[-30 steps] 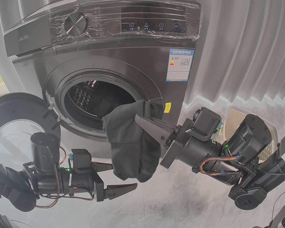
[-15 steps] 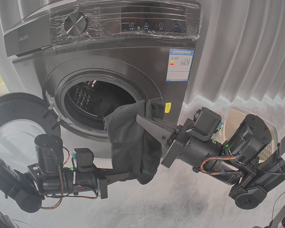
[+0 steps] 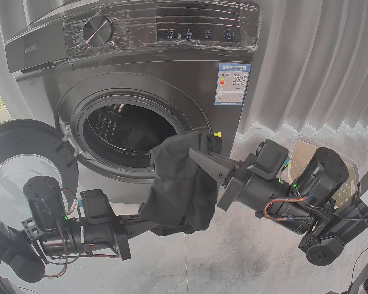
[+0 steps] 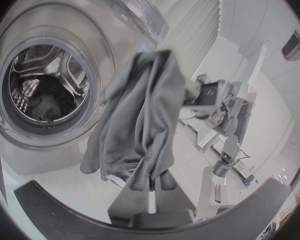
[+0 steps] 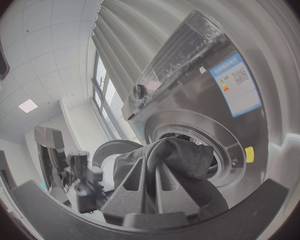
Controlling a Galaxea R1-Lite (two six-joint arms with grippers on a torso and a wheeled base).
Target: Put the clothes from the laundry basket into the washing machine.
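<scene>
Right pincer (image 3: pixel 195 155) (image 5: pixel 152 165) reaches in level from the right, its arm bent low behind it. It is clamped on the top fold of a dark garment (image 3: pixel 180 184) (image 4: pixel 140 117) (image 5: pixel 180 157), just in front of the washer's (image 3: pixel 151 74) open drum (image 3: pixel 110 123). Left pincer (image 3: pixel 161 226) (image 4: pixel 152 187) lies below and left of the right one, arm stretched nearly flat well above the floor, fingers pinched together on the garment's bottom hem. The garment hangs slack between the two. The round door (image 3: pixel 24 143) stands open behind the left arm. Above the right pincer, the washer front carries a blue and white label (image 3: pixel 232 83) with a code square and small print, and a yellow sticker (image 3: pixel 217 134) just over the garment. Behind the right arm sits a basket (image 3: pixel 300 160)
</scene>
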